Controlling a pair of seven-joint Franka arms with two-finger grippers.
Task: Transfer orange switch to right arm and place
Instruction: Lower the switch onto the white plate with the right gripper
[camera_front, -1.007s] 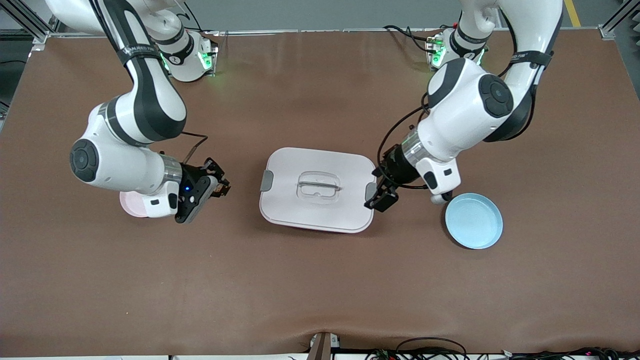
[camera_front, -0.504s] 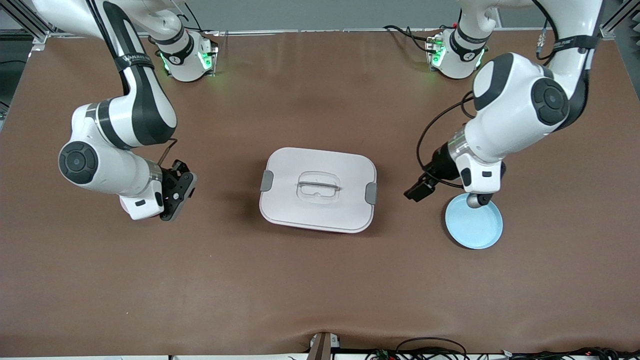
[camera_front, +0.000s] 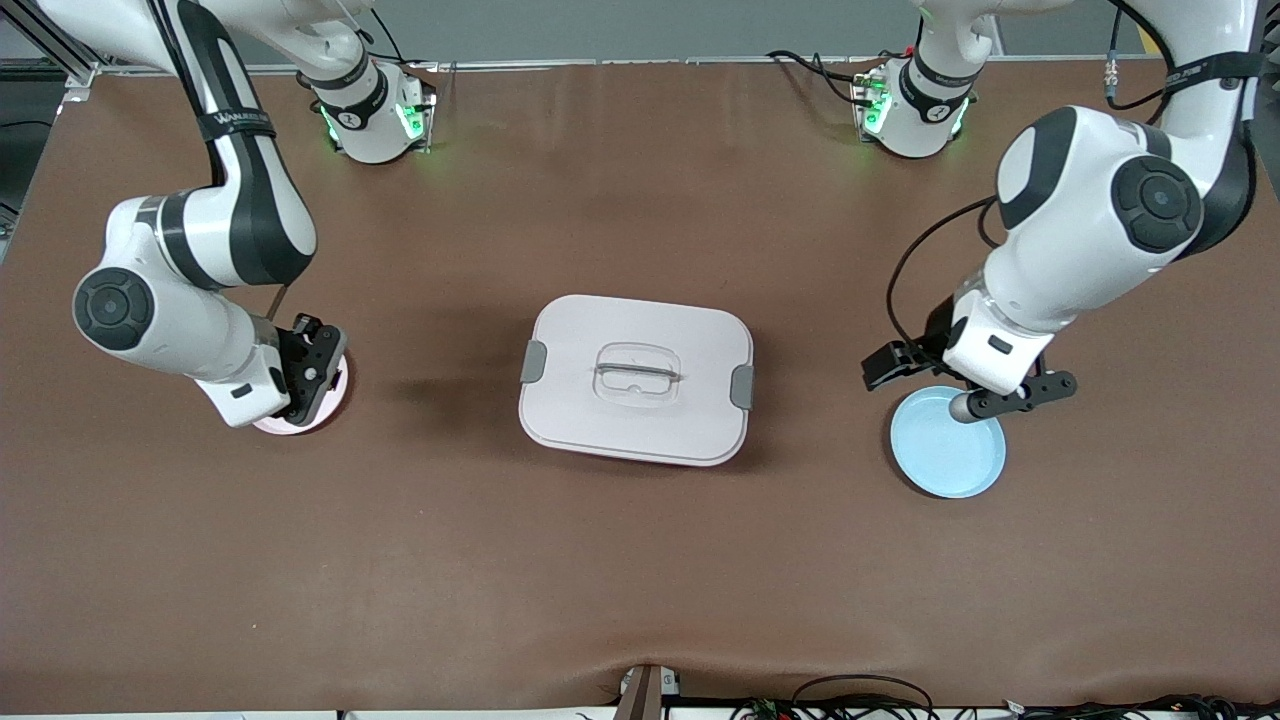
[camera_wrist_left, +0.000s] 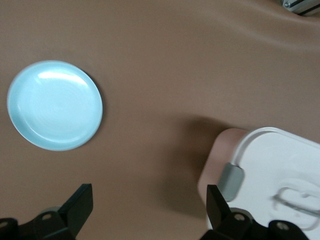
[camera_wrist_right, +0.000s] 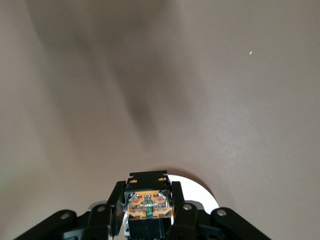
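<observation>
Both arms have swung outward from the lidded white box (camera_front: 636, 378). Right claw (camera_wrist_right: 148, 212) now hangs over the pink plate (camera_front: 325, 410), clamped on the orange switch (camera_wrist_right: 148, 204). Left claw (camera_wrist_left: 147, 212) sits spread wide, empty, above the blue plate (camera_front: 945, 455).

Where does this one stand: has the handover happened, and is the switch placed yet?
Handover looks done: the left gripper is open and empty. In hand: the right gripper is shut on the orange switch, over the pink plate. Left: releasing it there.
</observation>
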